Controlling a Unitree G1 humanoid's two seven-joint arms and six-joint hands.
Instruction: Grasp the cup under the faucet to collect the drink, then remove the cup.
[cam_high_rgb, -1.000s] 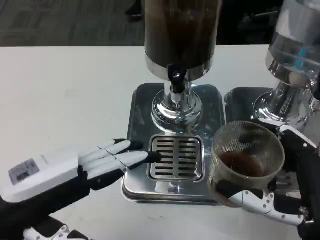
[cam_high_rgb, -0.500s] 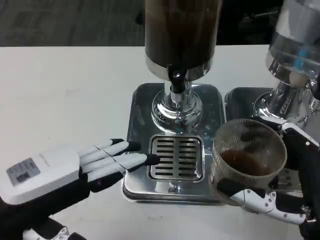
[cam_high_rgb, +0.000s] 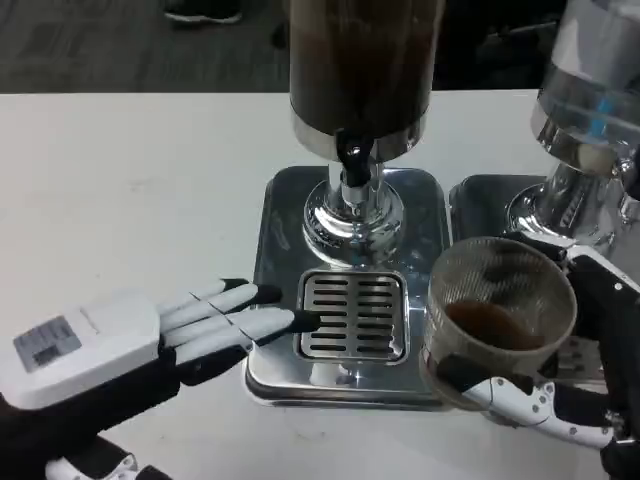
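A clear ribbed cup (cam_high_rgb: 497, 320) with brown drink in its bottom is held by my right hand (cam_high_rgb: 560, 390), to the right of the drip grate (cam_high_rgb: 352, 315) and off the faucet's line. The black faucet (cam_high_rgb: 351, 152) hangs from the dark drink dispenser (cam_high_rgb: 362, 70) above the silver drip tray (cam_high_rgb: 285, 215). My left hand (cam_high_rgb: 190, 330) hovers at the tray's left edge, fingers stretched out with the tips near the grate's left rim, holding nothing.
A second dispenser (cam_high_rgb: 590, 110) with a clear tank stands at the right on its own silver tray (cam_high_rgb: 475, 200), just behind the held cup. White table (cam_high_rgb: 130, 190) stretches open to the left.
The cup and my right hand have stayed in about the same place. My left hand has barely moved.
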